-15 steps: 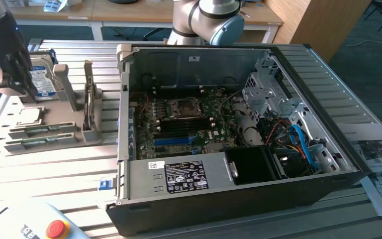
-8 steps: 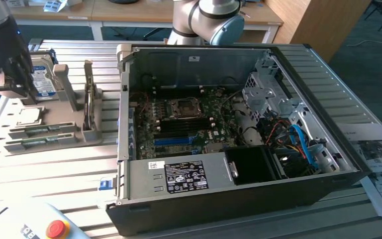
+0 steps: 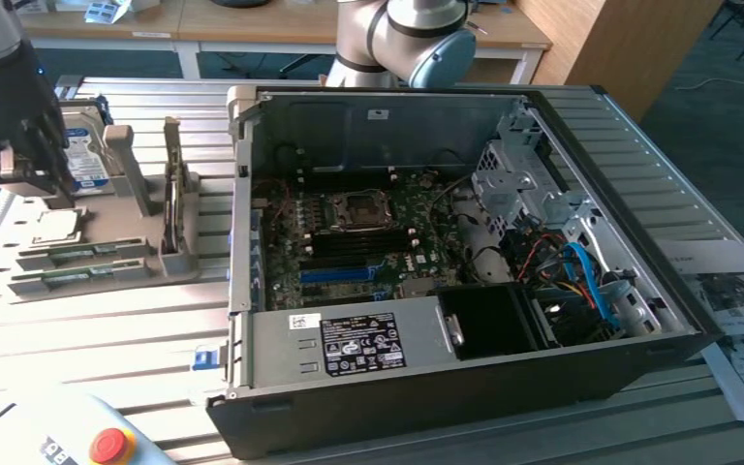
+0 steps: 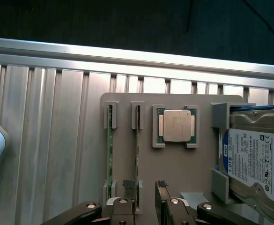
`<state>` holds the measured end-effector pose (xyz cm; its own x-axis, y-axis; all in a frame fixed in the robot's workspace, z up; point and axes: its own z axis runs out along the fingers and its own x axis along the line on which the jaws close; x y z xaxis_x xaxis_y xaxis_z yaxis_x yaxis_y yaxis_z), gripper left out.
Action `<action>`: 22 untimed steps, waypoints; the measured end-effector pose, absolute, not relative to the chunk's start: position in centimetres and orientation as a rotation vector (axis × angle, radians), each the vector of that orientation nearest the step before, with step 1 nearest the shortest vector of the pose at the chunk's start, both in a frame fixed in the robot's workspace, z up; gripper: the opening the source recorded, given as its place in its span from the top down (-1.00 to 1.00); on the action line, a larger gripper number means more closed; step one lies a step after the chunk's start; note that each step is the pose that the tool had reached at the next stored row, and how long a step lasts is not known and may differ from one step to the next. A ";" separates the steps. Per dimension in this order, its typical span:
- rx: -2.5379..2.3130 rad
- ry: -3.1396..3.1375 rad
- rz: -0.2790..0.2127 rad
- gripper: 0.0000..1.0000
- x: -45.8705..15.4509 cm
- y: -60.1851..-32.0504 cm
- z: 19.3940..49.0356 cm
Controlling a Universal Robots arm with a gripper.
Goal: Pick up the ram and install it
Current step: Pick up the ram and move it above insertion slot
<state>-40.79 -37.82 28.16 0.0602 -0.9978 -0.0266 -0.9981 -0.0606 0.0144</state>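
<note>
Over the holder [image 4: 174, 164], the tool [image 4: 145, 187] hangs, jaws apart, seemingly astride one ram [image 4: 137, 145]; centring squarely before closing would help.

wooden desks [image 3: 256, 27] behind; dark carpet floor [image 3: 721, 97]; ribbed aluminium tabletop [image 3: 101, 320], glare.

Ribbed bare-metal table [image 4: 43, 140], matt plastic holder [image 4: 174, 166], circuit-board ram [image 4: 110, 150], dull-sheened metal processor [image 4: 176, 125].
</note>
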 end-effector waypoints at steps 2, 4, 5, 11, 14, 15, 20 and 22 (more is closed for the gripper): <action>-2.282 2.148 0.046 0.38 -40.8 -37.8 28.0; -2.281 2.147 0.045 0.38 -40.8 -37.8 27.8; -2.281 2.147 0.045 0.38 -40.8 -37.8 27.7; -2.281 2.147 0.045 0.38 -40.8 -37.8 27.5; -2.280 2.147 0.045 0.38 -40.8 -37.9 27.5; -2.281 2.147 0.045 0.38 -40.8 -38.0 27.5; -2.281 2.147 0.045 0.38 -40.8 -38.8 27.5; -2.281 2.147 0.045 0.38 -40.8 -39.1 27.5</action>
<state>-40.79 -39.14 27.49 0.0602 -0.9978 -0.0273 -0.9981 -0.0606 0.0130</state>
